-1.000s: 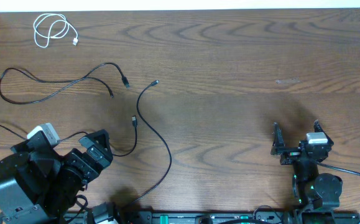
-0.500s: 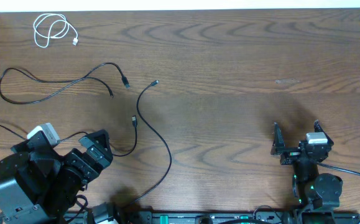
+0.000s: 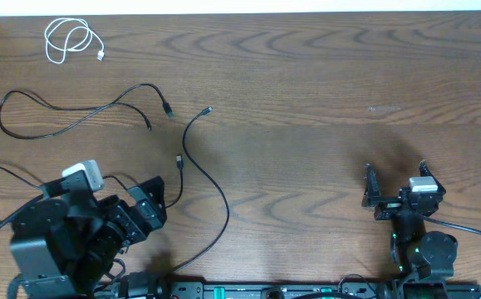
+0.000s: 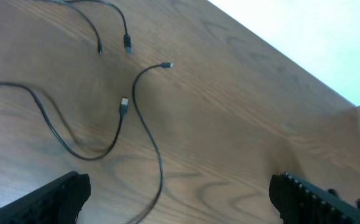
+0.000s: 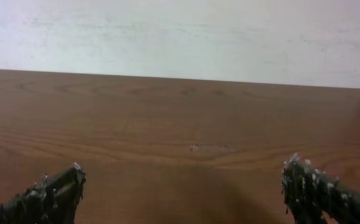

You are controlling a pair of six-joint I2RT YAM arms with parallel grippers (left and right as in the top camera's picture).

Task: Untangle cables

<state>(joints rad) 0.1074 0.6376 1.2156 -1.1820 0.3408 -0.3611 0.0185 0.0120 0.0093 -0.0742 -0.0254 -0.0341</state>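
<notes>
Left tool (image 3: 149, 203) shifted, black cable (image 3: 227, 208) front-to-back

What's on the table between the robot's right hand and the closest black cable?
Nothing. There is only bare table between the right hand and that black cable, as the overhead view shows.

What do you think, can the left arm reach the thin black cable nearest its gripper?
Probably yes: the open left gripper faces the thin black cable, only bare wooden table between them.
</notes>
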